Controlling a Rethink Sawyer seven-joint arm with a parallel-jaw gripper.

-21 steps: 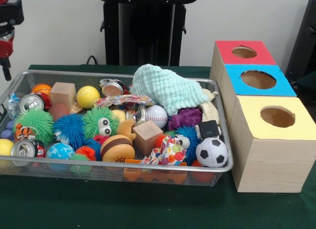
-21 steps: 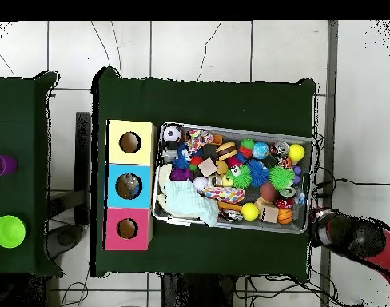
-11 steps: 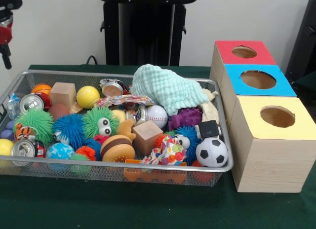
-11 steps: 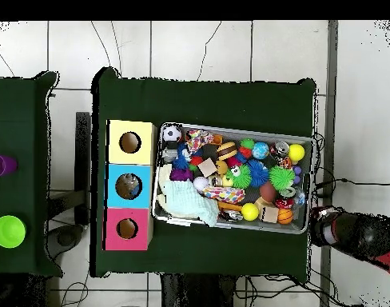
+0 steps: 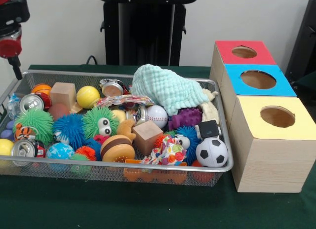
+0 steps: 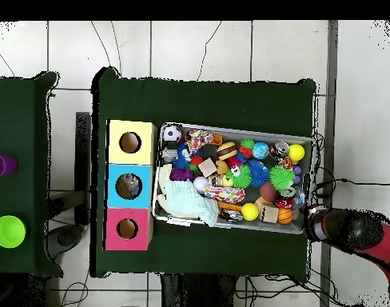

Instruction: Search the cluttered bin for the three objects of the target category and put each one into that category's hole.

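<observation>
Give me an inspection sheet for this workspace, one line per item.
Surface: green tablecloth, bare in front of the bin.
Job's things: wire bin heaped with toys; red box, blue box, yellow box in a row beside it, each with a round hole.
Clutter: soccer ball, mint cloth, crushed can, wooden cube.
Gripper: gripper hangs beyond the bin's end; state unclear.
Cables: black cable behind the bin.
Surroundings: black stand, white wall.

You've got 1 wire bin [image 5: 217, 166], 3 hole boxes [image 5: 273, 145], 2 wood blocks [image 5: 147, 136], 4 crushed cans [image 5: 23, 148], 1 soccer ball [image 5: 212, 152], 1 baseball [image 5: 157, 115], 1 mint cloth [image 5: 168, 91].
</observation>
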